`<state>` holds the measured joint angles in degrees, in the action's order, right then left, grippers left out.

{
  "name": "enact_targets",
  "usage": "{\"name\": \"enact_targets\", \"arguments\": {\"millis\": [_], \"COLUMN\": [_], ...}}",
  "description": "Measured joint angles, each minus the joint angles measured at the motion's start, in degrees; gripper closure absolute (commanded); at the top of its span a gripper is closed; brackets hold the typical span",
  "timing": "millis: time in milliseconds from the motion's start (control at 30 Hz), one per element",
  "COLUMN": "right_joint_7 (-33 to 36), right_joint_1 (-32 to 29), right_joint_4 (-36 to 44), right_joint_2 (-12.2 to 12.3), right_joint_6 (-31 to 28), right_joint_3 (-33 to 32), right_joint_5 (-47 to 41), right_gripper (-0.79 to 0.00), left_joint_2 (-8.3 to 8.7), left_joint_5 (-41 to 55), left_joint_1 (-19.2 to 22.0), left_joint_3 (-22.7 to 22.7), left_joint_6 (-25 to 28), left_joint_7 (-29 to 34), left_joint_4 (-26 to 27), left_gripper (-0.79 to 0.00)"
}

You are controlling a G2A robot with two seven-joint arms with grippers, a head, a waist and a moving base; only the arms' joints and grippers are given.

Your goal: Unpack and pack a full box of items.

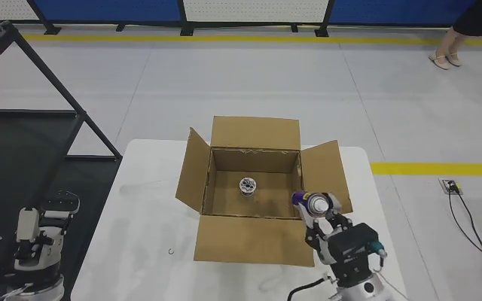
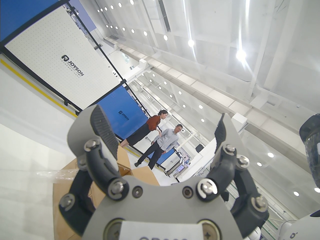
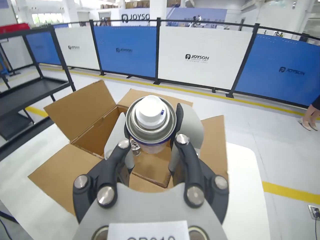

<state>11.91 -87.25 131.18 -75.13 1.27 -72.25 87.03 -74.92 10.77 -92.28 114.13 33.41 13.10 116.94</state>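
The right claw (image 3: 150, 122) is clamped around a spray can (image 1: 319, 203), cap up, over the near right corner of the open cardboard box (image 1: 252, 159) on the white surface (image 1: 151, 226). Holding it upright probably helps it clear the flaps. A small round item (image 1: 248, 184) sits on the box floor. The left claw (image 2: 161, 123) is spread apart and empty, off to the side.

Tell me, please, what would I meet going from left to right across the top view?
left gripper → left flap of the cardboard box → small round item on the box floor → spray can, held in the right gripper → power socket on the floor.
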Motion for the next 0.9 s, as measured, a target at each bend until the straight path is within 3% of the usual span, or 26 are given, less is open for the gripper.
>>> {"name": "enact_targets", "arguments": {"millis": [233,500,900], "right_joint_7": [11.2,19.9,20.2], "right_joint_1": [16.4,32.1,32.6], "right_joint_4": [-14.5,-31.6,-32.1], "right_joint_2": [-3.0,-7.1,-7.2], "right_joint_6": [9.8,22.9,23.1], "right_joint_3": [13.1,20.0,20.0], "right_joint_5": [2.2,-1.3,-1.3], "right_gripper": [0.0,0.0,0.0], "left_joint_2": [0.0,0.0,0.0], "left_joint_5": [0.0,0.0,0.0], "left_joint_1": [0.0,0.0,0.0], "left_joint_3": [0.0,0.0,0.0], "left_joint_6": [0.0,0.0,0.0], "left_joint_7": [0.0,0.0,0.0], "left_joint_4": [0.0,0.0,0.0], "left_gripper": [-0.785,-0.785,-0.785]}}
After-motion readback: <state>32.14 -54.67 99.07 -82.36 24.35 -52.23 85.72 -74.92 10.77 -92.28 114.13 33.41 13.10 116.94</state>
